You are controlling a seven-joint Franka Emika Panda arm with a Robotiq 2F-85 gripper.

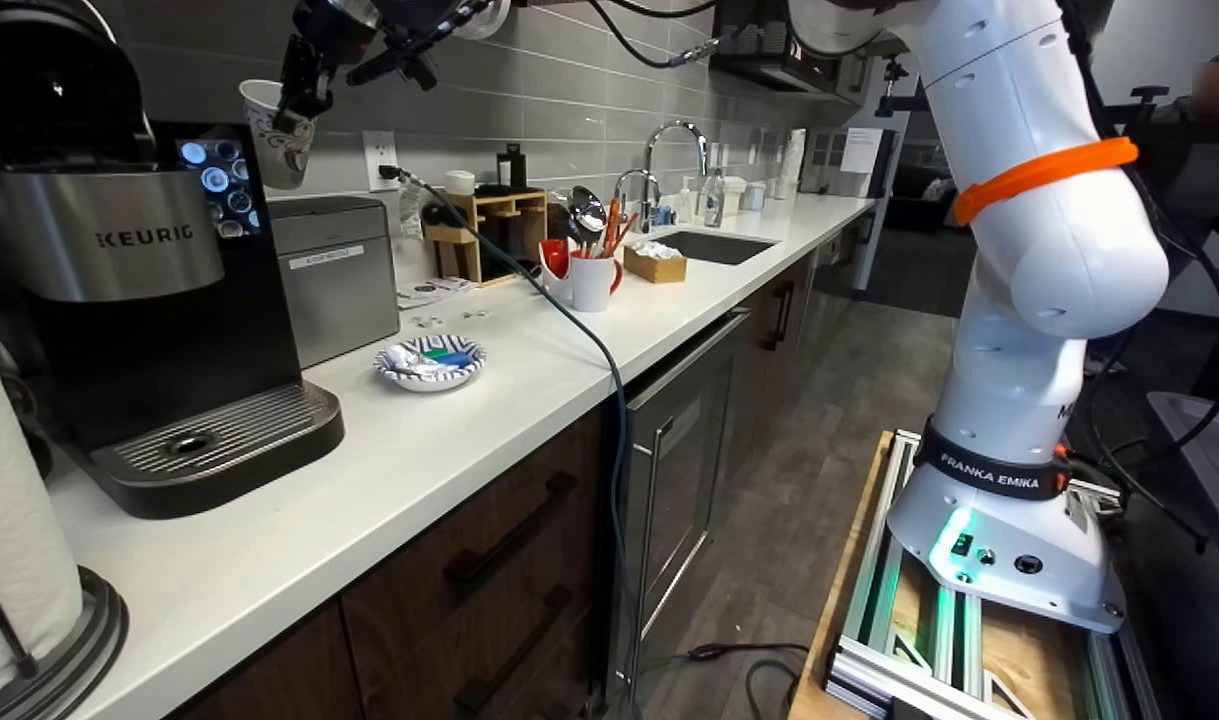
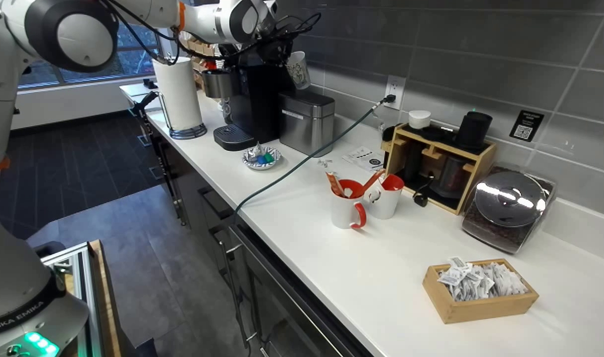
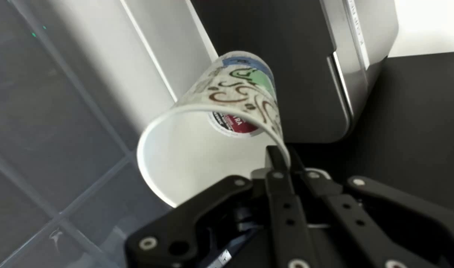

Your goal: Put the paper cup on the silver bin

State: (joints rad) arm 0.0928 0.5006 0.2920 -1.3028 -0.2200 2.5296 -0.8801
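Note:
The paper cup (image 1: 281, 145) is whitish with a brown swirl print; it also shows in an exterior view (image 2: 298, 70) and in the wrist view (image 3: 241, 85). A round red-and-black label shows inside it. My gripper (image 3: 286, 158) is shut on the cup's rim, one finger inside and one outside. The gripper also shows as a dark shape in both exterior views (image 1: 294, 105) (image 2: 281, 53). The cup hangs tilted, mouth up, just above the silver bin (image 1: 337, 280), apart from its lid. The bin has a dark flat lid, seen in both exterior views (image 2: 306, 121) and below the cup in the wrist view (image 3: 305, 82).
A black-and-silver coffee machine (image 1: 159, 240) stands right beside the bin. A tiled wall (image 2: 361, 44) is close behind. A blue-and-white dish (image 1: 429, 365) sits in front. A green cable (image 2: 302, 163) runs from the outlet across the counter. Mugs (image 2: 346, 210) and a wooden organizer (image 2: 440, 163) stand farther along.

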